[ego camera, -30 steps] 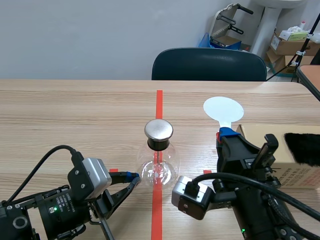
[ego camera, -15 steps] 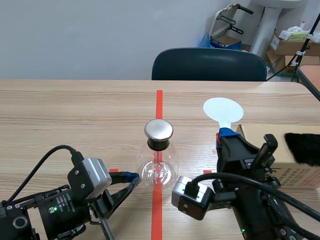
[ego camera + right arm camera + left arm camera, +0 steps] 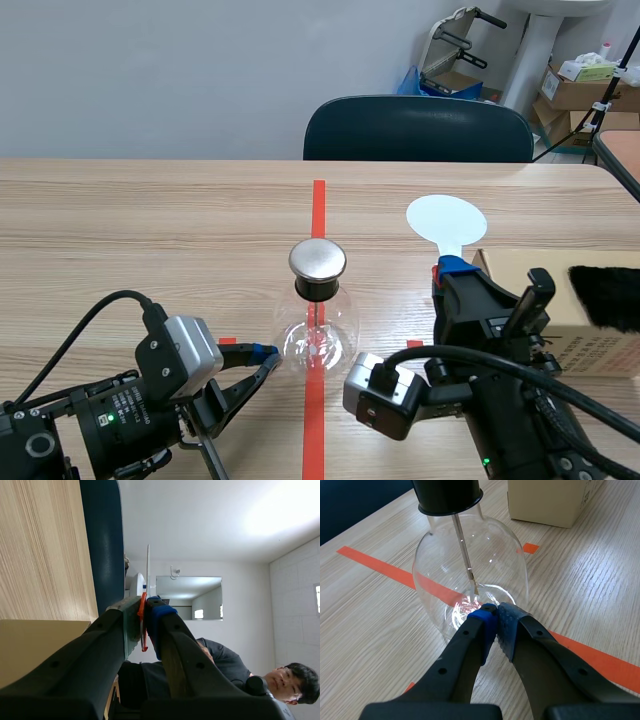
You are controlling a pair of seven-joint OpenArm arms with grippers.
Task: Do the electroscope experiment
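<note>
No change noted over the last second. The left gripper (image 3: pixel 492 622), fingers closed together on nothing, sits at the glass flask (image 3: pixel 470 575). The right gripper (image 3: pixel 143 617) clamps the white paddle (image 3: pixel 446 222). The experiment appears paused.

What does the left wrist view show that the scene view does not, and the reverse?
Left wrist only: the left gripper from behind, its pads together at the base of the flask, and the thin rod plain inside the glass. Scene only: the flask's metal cap, the white paddle clamped in the right gripper and the black fur. Both: the flask, the tape line under it, the box and the table.
</note>
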